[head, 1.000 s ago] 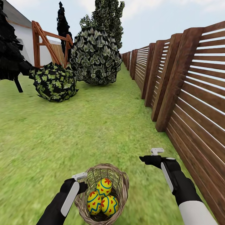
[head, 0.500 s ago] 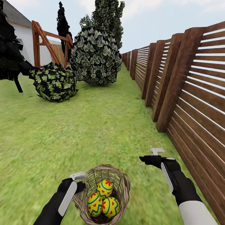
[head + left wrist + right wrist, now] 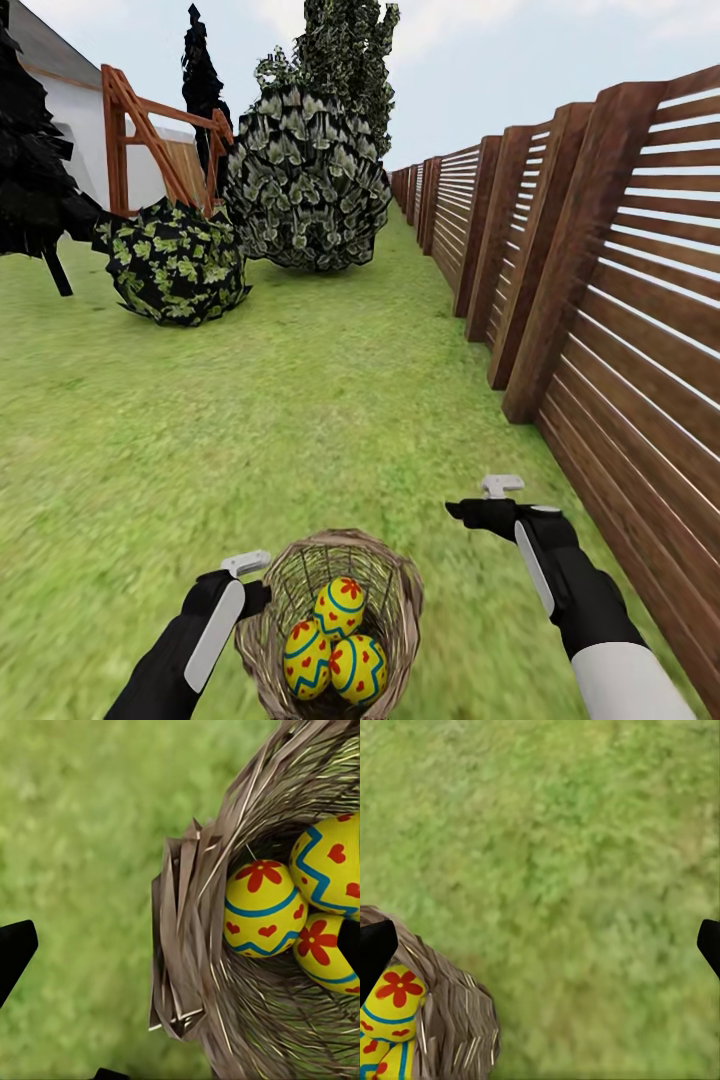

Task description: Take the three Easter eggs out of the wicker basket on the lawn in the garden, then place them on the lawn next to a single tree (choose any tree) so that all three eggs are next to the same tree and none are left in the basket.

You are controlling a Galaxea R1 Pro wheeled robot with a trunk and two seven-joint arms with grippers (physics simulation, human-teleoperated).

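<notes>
Easter eggs (image 3: 333, 643), all three, are lying bunched together inside the wicker basket (image 3: 399, 585), which is standing on the lawn (image 3: 300, 420) near the slatted wooden fence (image 3: 600, 300). Two leafy bushes (image 3: 300, 180) and a dark-canopied tree (image 3: 35, 180) are standing well beyond it. Left gripper (image 3: 180, 937) is straddling the basket's braided rim with jaws spread wide. Right gripper (image 3: 540, 937) is hovering over grass beside the basket, jaws likewise spread, holding nothing.
</notes>
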